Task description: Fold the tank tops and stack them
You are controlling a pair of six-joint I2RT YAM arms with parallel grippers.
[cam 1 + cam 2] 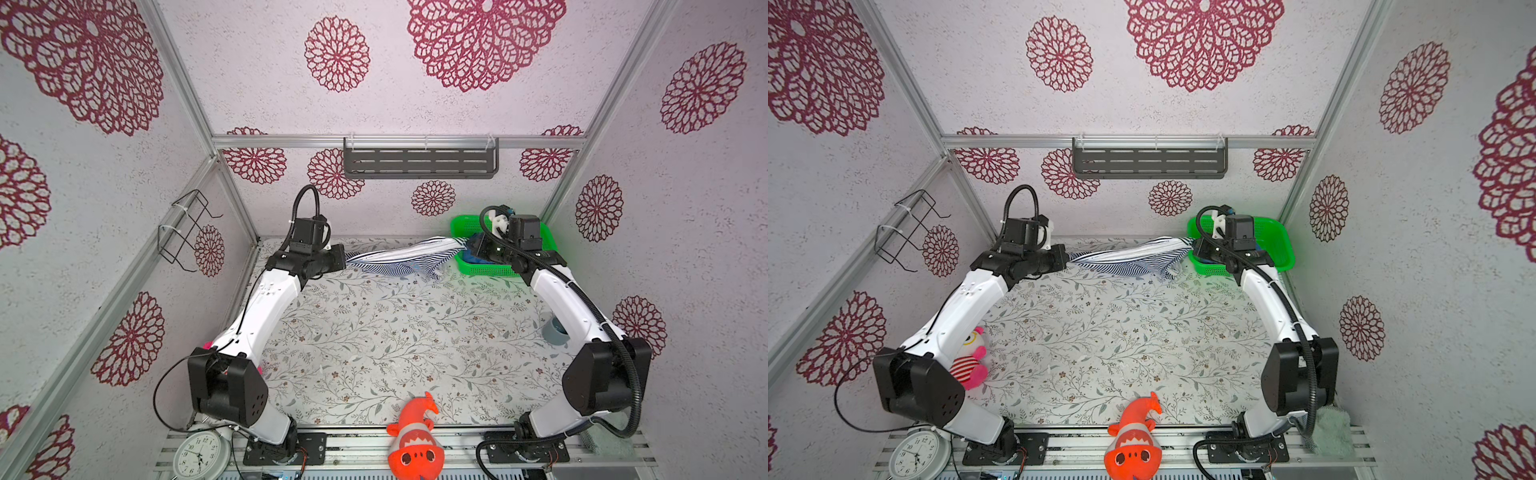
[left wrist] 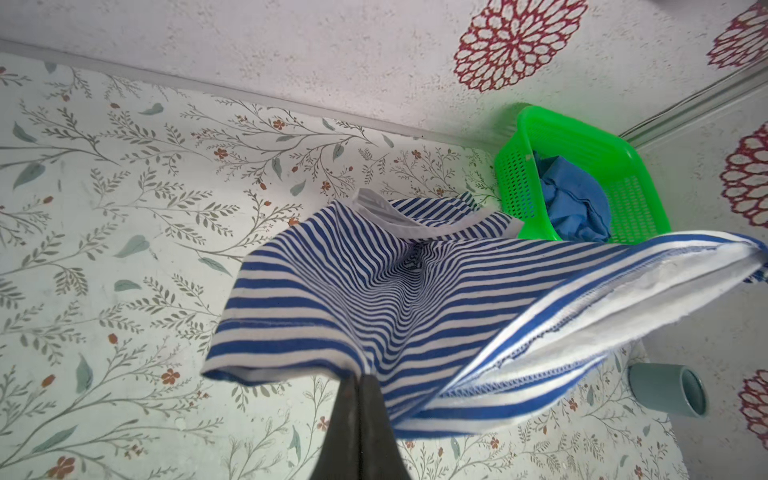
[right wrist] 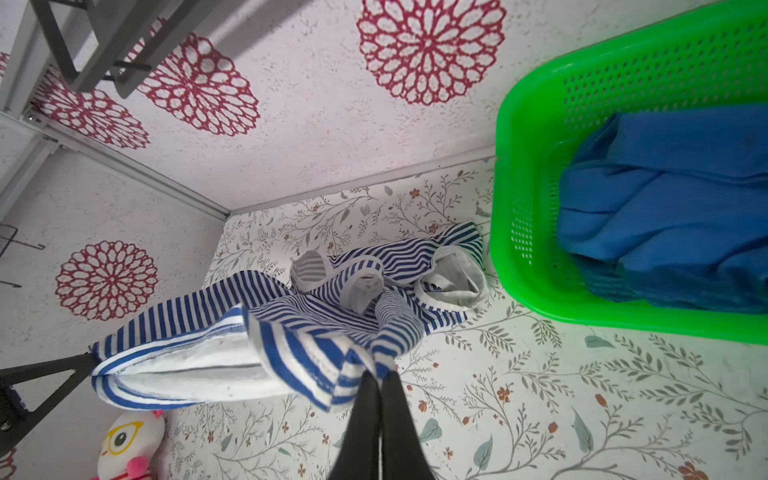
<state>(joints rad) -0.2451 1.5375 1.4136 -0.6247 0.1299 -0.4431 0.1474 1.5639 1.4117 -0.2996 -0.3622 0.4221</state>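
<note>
At the near left corner a white clock (image 1: 201, 457) lies by the base of the left arm. A pink toy (image 1: 971, 357) sits at the left edge of the desk (image 1: 395, 340), partly hidden by that arm.

The left pincer (image 1: 344, 259) reaches to the far side of the desk. The left wrist view shows its fingers (image 2: 359, 399) pressed together on one corner of the striped top (image 1: 399, 259). The top hangs in the air between the two pincers, along the far edge of the desk. Its upper edge is pulled fairly straight from one grip to the other. The rest sags below that edge. In the right wrist view the shoulder straps trail onto the desk just beside the basket (image 3: 505, 208).

An orange fish toy (image 1: 413, 436) lies at the near edge of the desk, about midway between the arm bases and well apart from the top.

The right pincer (image 1: 468, 249) is at the left rim of the green basket. Its fingers (image 3: 390, 399) are clamped tight on the other corner of the striped top. The basket stands in the far right corner of the desk. The blue top (image 2: 577, 203) lies crumpled inside it, and in both top views the right arm hides most of that top.

Nearer, at the right edge of the desk, a grey cup (image 2: 669, 388) shows partly behind the right arm. A pale green towel (image 1: 1329, 432) lies at the near right corner beside that arm's base.
</note>
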